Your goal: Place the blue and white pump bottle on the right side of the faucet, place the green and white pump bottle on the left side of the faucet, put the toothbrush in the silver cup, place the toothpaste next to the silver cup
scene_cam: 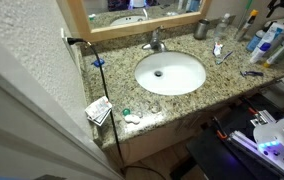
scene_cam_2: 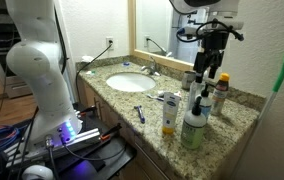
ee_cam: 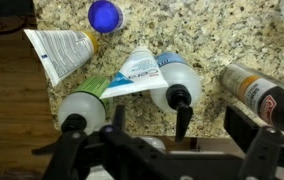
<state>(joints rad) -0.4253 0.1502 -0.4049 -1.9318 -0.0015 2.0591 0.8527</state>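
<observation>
1. Green bottle (ee_cam: 80, 108): in the wrist view it is the left of two pump tops. It stands on the surface (ee_cam: 232, 35) among clutter, well apart from the faucet (scene_cam: 155, 42). It is probably light plastic, stiff enough to clamp, though the walls may give under a hard squeeze.
2. Blue bottle (ee_cam: 174, 88): it stands just right of the green one, close beside it, with a blue-and-white label showing. It looks smooth, so likely slippery, and the pump makes it top-heavy. Take it round the body below the shoulder, not by the pump head, which would sink or turn.
3. Pincer (scene_cam_2: 210, 72): it is spread wide and empty, hanging above the bottles. The neighbours crowd close, so each finger needs a gap, and I cannot tell whether there is one.
</observation>
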